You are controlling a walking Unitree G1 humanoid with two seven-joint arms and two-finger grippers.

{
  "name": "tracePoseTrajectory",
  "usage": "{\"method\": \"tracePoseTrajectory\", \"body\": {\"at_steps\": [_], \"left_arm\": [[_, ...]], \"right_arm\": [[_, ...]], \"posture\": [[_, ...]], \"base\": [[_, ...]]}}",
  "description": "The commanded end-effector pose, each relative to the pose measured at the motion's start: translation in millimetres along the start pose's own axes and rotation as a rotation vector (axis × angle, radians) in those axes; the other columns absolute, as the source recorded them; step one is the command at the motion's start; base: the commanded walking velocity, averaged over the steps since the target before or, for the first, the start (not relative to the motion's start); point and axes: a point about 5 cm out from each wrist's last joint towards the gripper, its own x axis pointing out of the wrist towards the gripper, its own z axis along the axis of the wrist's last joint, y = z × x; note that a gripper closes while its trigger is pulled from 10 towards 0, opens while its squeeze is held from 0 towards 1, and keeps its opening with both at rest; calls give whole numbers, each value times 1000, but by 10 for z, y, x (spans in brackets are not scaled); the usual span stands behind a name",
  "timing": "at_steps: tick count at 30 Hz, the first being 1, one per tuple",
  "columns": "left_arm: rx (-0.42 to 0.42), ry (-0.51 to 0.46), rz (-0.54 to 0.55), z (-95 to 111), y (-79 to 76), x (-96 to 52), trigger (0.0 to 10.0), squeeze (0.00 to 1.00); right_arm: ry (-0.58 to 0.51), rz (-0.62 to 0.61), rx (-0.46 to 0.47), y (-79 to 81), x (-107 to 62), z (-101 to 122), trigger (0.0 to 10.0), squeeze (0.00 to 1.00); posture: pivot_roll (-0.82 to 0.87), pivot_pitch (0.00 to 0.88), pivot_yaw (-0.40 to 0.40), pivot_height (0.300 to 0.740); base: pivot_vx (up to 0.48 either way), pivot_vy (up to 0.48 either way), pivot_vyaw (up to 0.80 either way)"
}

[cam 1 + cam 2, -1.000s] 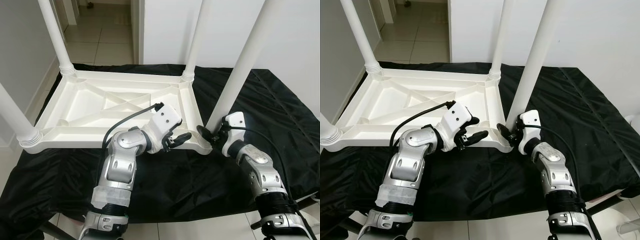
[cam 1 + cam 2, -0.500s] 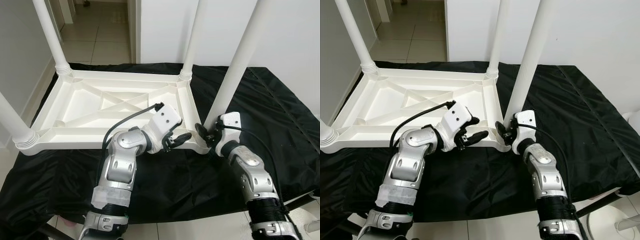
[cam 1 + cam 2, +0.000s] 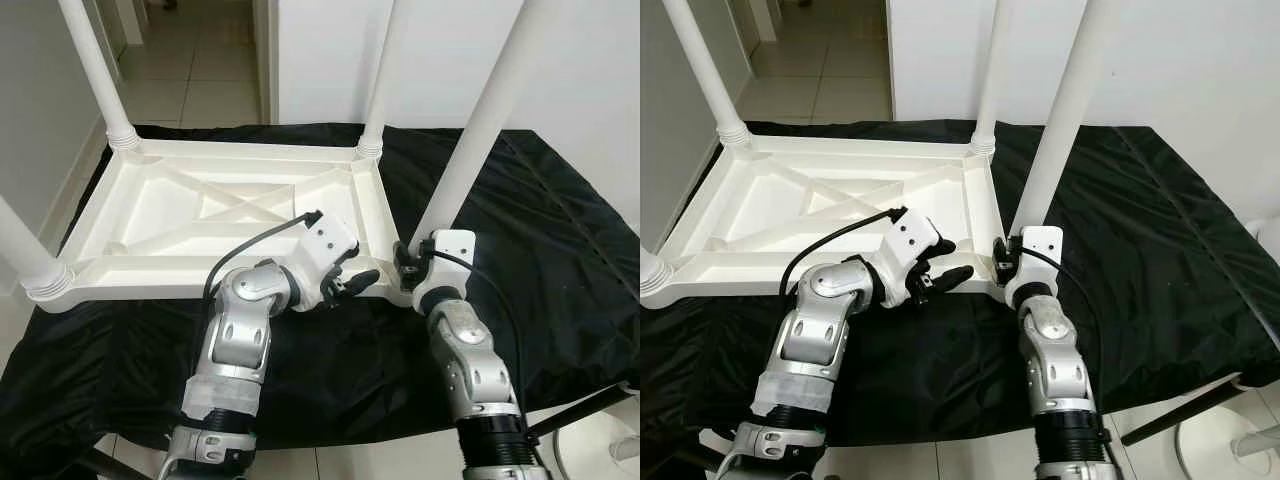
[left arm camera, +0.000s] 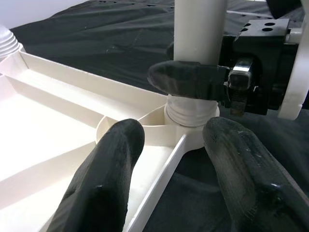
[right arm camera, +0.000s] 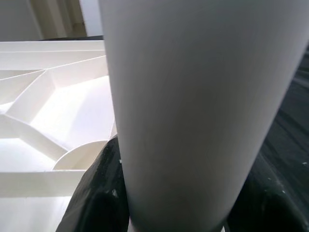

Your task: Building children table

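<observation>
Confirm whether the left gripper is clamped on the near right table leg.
No. The left gripper stands open short of the table leg; the right gripper's finger wraps it.

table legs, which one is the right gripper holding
The near right leg, at the tabletop corner closest to the robot's right arm. The right gripper clamps its base just above the socket; the other three stand untouched.

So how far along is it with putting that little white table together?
All four white legs already stand in the corners of the upside-down tabletop. In hand: the right gripper clamps the near right leg at its base, while the open left gripper hovers by that corner. Left, probably: finish seating that leg, then turn the table upright.
</observation>
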Motion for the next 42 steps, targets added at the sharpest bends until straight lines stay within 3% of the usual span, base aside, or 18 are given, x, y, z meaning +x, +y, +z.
{"method": "tracePoseTrajectory", "body": {"at_steps": [1, 11, 16, 17, 25, 27, 31, 42], "left_arm": [[-45, -21, 335, 15, 153, 31, 10000, 0], [-78, -22, 368, -14, 176, 17, 10000, 0], [-139, -7, 394, -39, 198, 29, 10000, 0], [-170, -7, 449, -73, 265, 0, 10000, 0], [-159, -2, 511, -119, 360, -65, 10000, 0], [-92, -39, 526, -78, 397, -124, 10000, 0], [-80, -45, 532, -70, 402, -133, 10000, 0], [-236, -82, 622, -90, 533, -134, 10000, 0]], "right_arm": [[24, -20, 33, 28, -18, -65, 10000, 1000], [-38, -34, 43, 4, -28, 2, 10000, 1000], [-71, -40, 25, -25, -43, 35, 10000, 1000], [-57, -29, 52, -18, -56, 13, 10000, 0], [-41, -6, 53, -27, -84, -21, 10000, 0], [-72, 10, 12, -73, -131, -40, 10000, 0], [-79, 14, 11, -78, -138, -38, 10000, 0], [-91, 18, 6, -103, -108, -36, 10000, 0]], "posture": [[-51, 43, -8, 740], [-47, 38, -1, 740], [-46, 34, -4, 740], [-45, 30, -9, 740], [-45, 29, -10, 740], [-36, 22, -17, 740], [-36, 22, -17, 740], [-42, 0, -32, 740]], "base": [[0, 0, 0], [0, 0, 0], [0, 0, 0], [0, 0, 0], [0, 0, 0], [0, 0, 0], [0, 0, 0], [0, 0, 0]]}}
